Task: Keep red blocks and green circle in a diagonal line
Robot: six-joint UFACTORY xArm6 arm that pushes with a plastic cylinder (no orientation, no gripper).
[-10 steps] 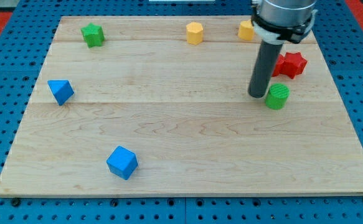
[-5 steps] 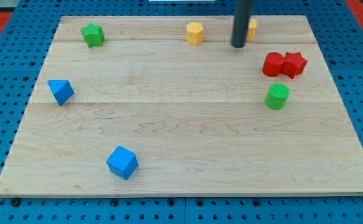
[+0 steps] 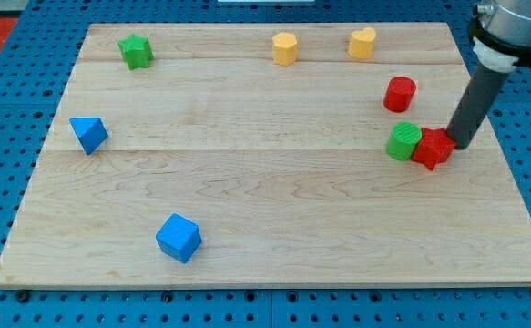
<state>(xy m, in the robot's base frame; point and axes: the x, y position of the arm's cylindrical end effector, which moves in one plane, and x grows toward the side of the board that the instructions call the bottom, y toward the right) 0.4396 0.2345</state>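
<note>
My tip (image 3: 460,143) touches the red star block (image 3: 433,148), which presses the green circle (image 3: 403,141); red cylinder (image 3: 399,94) sits apart above. No jaws exist.

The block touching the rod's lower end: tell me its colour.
Red. It is the red star block, touching my tip and the green round block, in the camera view.

My tip (image 3: 459,144) rests just right of the red star (image 3: 433,148), seemingly touching it. The star presses against the green circle (image 3: 403,141) on its left. The red cylinder (image 3: 399,94) stands apart above them.
</note>
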